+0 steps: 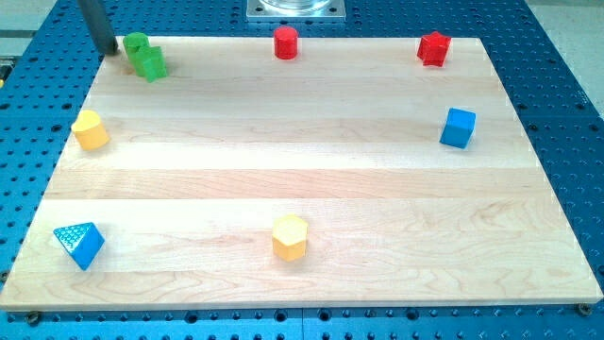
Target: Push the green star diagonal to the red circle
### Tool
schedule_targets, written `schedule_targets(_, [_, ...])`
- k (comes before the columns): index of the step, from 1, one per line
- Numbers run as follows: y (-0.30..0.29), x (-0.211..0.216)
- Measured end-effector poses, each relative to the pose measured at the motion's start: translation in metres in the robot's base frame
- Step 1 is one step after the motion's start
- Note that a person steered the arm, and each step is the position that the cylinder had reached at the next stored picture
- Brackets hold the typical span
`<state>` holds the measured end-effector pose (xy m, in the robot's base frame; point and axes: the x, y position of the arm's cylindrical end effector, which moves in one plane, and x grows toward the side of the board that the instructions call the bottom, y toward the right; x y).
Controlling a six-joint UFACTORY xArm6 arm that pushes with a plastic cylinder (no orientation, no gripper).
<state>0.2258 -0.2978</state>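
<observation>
In the camera view, my tip (109, 51) rests at the table's (283, 179) upper left corner, just left of a green cylinder (136, 43) touching the green star (151, 63). The red circle (286, 42) sits top centre. I carry no claw

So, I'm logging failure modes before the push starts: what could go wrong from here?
1. The green star touches a green cylinder. My tip sits just to the view's left of the pair, so a push toward the view's right would likely shove both.
2. Both greens sit at the board's top-left corner; a skewed push could slide one off the edge.
3. The red circle is also close to the top edge; overshooting could knock it off.
</observation>
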Motion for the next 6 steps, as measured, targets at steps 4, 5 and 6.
schedule_targets(4, [0.163,0.083])
schedule_targets(5, [0.163,0.074])
schedule_targets(6, [0.163,0.070])
